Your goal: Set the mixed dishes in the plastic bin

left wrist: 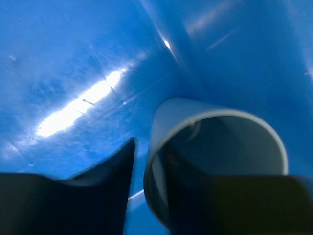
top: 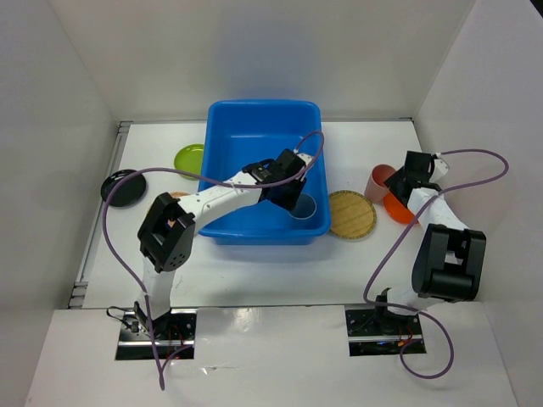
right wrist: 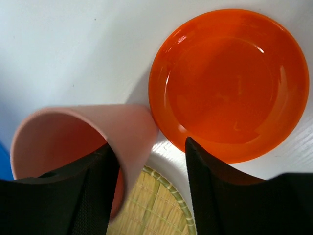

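The blue plastic bin (top: 254,127) stands at the middle back. My left gripper (top: 287,188) is inside it at the near right corner, open, one finger inside a pale grey cup (top: 303,207) standing there and the other outside its wall. In the left wrist view the gripper (left wrist: 149,147) straddles the cup's rim (left wrist: 215,117) with a gap showing. My right gripper (top: 397,182) is open around the wall of the reddish-pink cup (top: 377,180). In the right wrist view (right wrist: 146,144) one finger is inside the cup (right wrist: 73,127) and the other over the orange plate (right wrist: 230,83).
A bamboo plate (top: 352,214) lies right of the bin, and its edge shows under the right gripper (right wrist: 151,205). A lime-green plate (top: 188,157) and a black plate (top: 123,188) lie left of the bin. A tan bit (top: 178,195) shows by the left arm.
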`<state>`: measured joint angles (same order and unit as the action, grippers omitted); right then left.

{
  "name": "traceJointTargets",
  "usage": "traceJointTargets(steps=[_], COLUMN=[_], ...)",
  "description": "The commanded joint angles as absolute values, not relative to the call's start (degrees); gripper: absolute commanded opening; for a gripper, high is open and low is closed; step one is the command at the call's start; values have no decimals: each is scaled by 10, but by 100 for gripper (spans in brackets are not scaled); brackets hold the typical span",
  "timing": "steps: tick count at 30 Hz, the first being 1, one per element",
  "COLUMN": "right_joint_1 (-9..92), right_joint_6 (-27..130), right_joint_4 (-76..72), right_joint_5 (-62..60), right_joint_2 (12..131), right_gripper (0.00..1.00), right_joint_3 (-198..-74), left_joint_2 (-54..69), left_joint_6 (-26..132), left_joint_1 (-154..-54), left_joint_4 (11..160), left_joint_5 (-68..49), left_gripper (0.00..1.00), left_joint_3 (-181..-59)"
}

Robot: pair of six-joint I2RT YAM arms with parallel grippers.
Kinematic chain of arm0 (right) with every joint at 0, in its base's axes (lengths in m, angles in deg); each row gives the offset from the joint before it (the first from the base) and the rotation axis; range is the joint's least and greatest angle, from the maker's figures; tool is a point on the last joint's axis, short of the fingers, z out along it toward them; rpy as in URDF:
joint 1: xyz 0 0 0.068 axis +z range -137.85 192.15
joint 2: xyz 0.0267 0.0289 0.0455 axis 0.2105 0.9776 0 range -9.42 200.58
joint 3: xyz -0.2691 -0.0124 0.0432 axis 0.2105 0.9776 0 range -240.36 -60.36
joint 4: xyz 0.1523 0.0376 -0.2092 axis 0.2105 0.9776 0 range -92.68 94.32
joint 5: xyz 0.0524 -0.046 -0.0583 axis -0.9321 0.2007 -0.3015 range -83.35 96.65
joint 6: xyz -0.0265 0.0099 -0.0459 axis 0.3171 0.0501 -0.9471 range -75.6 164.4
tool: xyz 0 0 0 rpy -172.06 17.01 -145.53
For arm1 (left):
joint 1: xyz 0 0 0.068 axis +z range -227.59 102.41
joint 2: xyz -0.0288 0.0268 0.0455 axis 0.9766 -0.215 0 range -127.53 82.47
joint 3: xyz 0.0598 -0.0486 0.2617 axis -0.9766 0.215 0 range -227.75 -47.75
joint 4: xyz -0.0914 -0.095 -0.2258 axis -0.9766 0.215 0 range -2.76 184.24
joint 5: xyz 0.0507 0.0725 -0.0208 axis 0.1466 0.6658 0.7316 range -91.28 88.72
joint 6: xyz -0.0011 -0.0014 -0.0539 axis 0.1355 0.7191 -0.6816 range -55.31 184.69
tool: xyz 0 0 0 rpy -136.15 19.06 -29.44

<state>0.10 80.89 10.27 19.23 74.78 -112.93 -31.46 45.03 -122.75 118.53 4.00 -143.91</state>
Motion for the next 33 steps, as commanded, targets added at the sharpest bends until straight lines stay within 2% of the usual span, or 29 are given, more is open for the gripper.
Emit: traceJointTargets(steps=[1,3,4,6,7,9,12,14,15,21,25,33], right_joint_1=[-1,-1,-1,-1,-1,-1,-1,-1,-1,38,89,234], right_joint_6=[811,806,806,806,806,806,801,801,796,789,789,768], right_joint_4=[70,70,70,70,70,76,94,102,110,131,168,187], right_joint_5=[194,194,194,194,194,194,194,187,187,210,246,234], right_joint_2=[756,761,761,766,766,772,778,778,772,709,660,526], right_gripper=[58,48,44,32,26,11,0,0,0,0,0,0], right_joint_3=[-1162,-1162,-1167,-1173,-1173,-1179,-1199,-1207,-1207,-1225,-1253,-1288], left_joint_2=[-321,-313,-307,-300,-300,-287,-269,-249,-241,-164,-94,45], left_joint_6=[461,461,461,461,467,467,473,478,478,490,502,466], left_joint_1=[-1227,-1227,-1227,-1227,-1227,-1227,-1227,-1227,-1227,-1227,-1227,-1171], left_joint_4=[1176,1169,1169,1177,1177,1193,1205,1211,1211,1205,1197,1134], left_joint_5=[19,19,24,29,36,50,64,64,64,42,97,246], left_gripper=[41,46,55,62,72,76,86,93,100,100,100,100], left_joint_3=[-1415,-1414,-1414,-1423,-1435,-1447,-1465,-1473,-1481,-1494,-1500,-1358])
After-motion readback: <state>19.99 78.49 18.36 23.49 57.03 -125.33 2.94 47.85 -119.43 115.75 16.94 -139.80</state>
